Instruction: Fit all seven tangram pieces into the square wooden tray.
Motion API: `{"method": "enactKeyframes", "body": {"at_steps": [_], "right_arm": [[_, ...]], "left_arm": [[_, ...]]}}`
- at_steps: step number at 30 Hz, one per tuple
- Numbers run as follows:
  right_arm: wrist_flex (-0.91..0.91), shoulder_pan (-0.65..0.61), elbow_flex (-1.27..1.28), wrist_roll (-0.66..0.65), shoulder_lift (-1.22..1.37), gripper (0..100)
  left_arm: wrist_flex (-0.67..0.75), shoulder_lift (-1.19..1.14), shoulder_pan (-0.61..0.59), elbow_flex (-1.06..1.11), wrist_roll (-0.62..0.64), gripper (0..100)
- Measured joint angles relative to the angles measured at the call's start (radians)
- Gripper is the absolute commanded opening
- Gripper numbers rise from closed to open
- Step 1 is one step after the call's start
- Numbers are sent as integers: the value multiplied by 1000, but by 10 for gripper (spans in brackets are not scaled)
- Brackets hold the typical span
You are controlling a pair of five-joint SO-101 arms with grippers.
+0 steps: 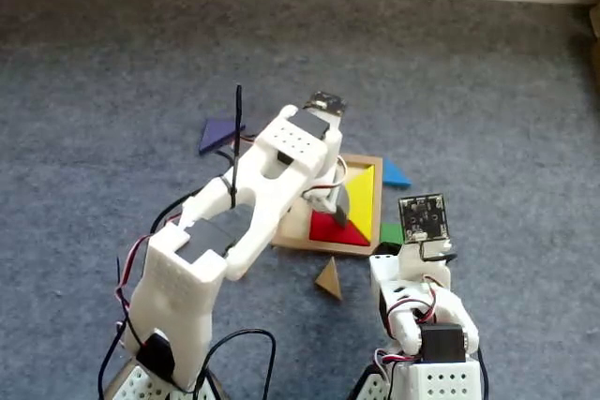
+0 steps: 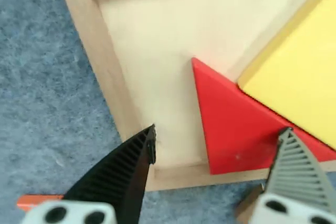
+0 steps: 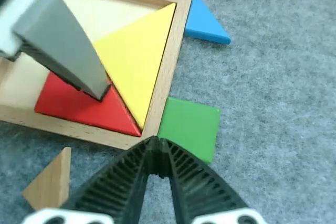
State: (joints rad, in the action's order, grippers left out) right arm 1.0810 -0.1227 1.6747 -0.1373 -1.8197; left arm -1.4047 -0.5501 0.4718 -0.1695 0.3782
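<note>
Right wrist view: tray (image 3: 169, 61) holds 2 triangles (image 3: 139, 56), 3 pieces (image 3: 190, 125) outside; right gripper (image 3: 157, 142) closed, left gripper (image 2: 219, 132) spread.

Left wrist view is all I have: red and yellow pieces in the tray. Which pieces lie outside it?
Observer: A blue triangle lies on the carpet just off the tray's rim.
Operator: Anything else?
Observer: A green square sits right beside the tray, next to the yellow triangle.
Operator: And the other arm?
Observer: The right end effector is shut and empty, near the green square.
</note>
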Motion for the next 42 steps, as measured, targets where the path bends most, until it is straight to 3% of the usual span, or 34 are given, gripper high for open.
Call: {"method": "enactKeyframes", "body": {"at_steps": [17,31,42], "right_arm": [[0,0,0,0,0,23],[0,0,0,0,0,23],[0,11,0,0,0,26]], "left_arm": [[2,46,21,52,41,347],[2,57,-58,78,17,347],[-166,503,-64,86,17,347]]}}
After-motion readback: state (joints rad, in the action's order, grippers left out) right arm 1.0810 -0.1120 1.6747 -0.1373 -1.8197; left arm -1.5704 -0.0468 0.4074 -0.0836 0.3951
